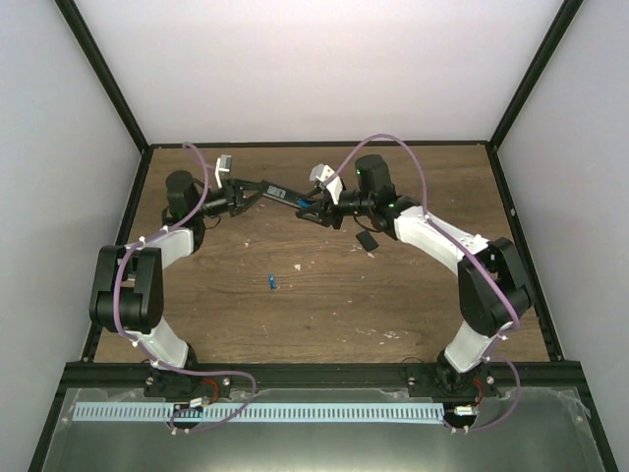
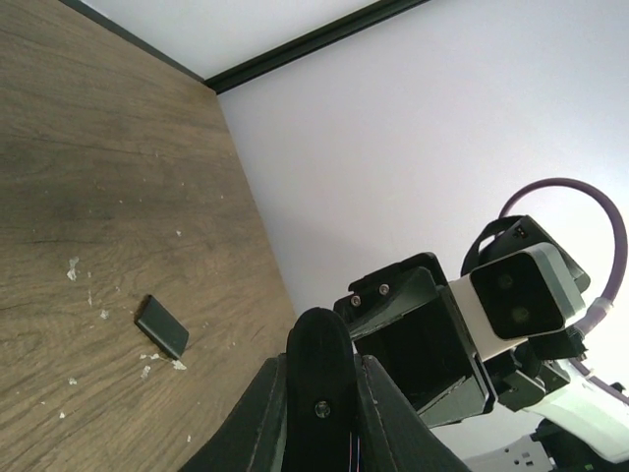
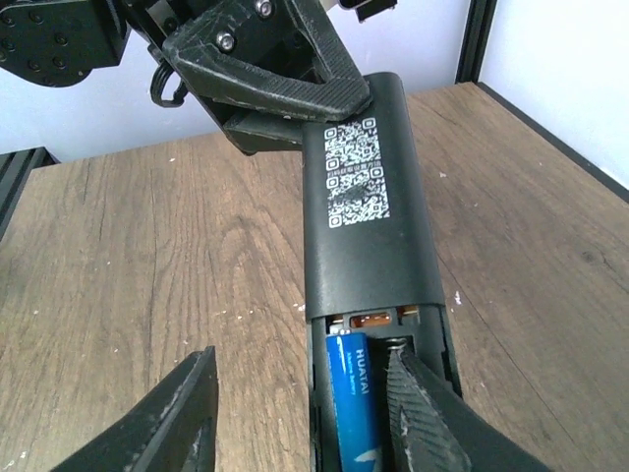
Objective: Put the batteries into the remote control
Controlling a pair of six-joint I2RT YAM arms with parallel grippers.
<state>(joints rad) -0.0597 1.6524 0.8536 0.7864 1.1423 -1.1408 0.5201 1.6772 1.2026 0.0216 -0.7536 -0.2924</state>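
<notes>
remote control [image 3: 369,226]: black, held above the desk [image 1: 324,295] between the two arms, back side up, battery bay open at the end near the right wrist
writing: white QR label [image 3: 356,172] on its back; loaded battery [image 3: 352,393], blue, reads HUATAI
loose battery [image 1: 271,282]: blue, on the desk, seen from the top view only
cover [image 2: 162,326]: black, flat on the desk
left gripper [image 1: 236,193]: jaws pinching the remote control's far end
right gripper [image 1: 316,207]: jaws spread, one on each side of the open bay
</notes>
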